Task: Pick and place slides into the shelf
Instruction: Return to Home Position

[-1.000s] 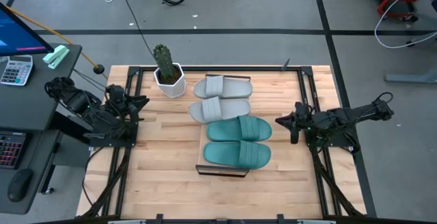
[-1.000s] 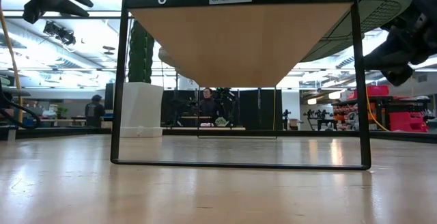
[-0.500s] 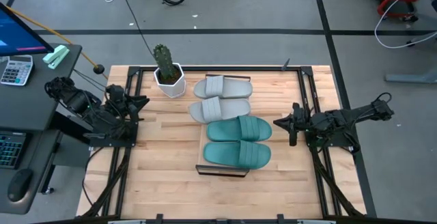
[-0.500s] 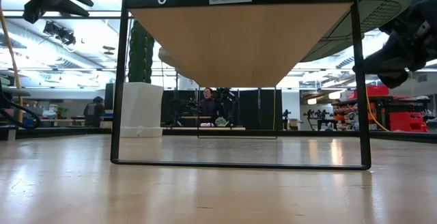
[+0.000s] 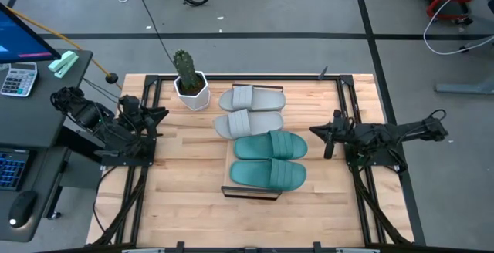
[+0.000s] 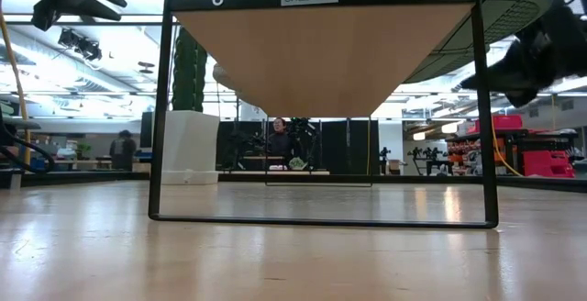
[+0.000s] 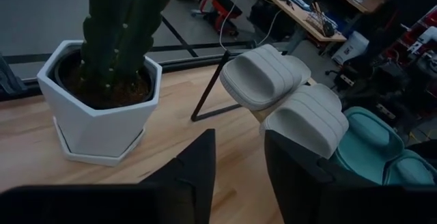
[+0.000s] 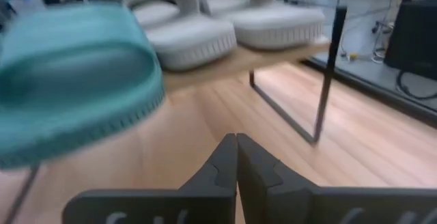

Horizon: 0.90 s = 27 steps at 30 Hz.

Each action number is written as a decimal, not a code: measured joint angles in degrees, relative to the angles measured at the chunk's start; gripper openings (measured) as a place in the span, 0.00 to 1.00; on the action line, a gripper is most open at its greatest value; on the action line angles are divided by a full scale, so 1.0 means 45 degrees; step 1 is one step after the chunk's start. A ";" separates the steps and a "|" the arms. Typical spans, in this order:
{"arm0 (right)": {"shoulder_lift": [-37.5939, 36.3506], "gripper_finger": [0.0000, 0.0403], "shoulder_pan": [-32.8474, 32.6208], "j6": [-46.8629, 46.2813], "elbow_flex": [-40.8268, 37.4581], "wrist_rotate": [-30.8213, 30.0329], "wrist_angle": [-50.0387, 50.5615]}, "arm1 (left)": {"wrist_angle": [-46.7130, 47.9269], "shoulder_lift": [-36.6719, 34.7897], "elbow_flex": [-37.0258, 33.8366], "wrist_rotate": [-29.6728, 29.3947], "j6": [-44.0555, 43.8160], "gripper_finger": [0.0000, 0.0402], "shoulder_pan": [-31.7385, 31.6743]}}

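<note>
Sitting on shelf [image 6: 321,53]: all four, grey slides [image 5: 249,111] beside teal slides [image 5: 270,160]. Placing looks done; left gripper [image 5: 159,116] at table [image 5: 185,183] edge, fingers parted, empty; right gripper [image 5: 318,136] fingers closed, empty.

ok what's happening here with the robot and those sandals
All four slides are on the shelf side by side: two grey slides and two teal slides. Neither arm holds anything. The left gripper is open at the table's left side near the potted cactus, and the right gripper is shut, right of the shelf. The placing looks done.
</note>
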<state>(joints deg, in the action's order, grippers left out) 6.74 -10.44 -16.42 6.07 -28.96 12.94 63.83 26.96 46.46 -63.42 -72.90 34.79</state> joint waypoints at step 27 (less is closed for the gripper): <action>0.0115 0.01 0.2247 0.0200 -0.1219 0.3545 -0.3651 | -0.0034 0.0005 0.0000 -0.0097 -0.0078 0.32 0.0000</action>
<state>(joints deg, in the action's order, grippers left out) 7.26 -0.33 -15.51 0.58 -13.00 -3.49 63.68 26.98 46.46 -63.86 -73.25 34.79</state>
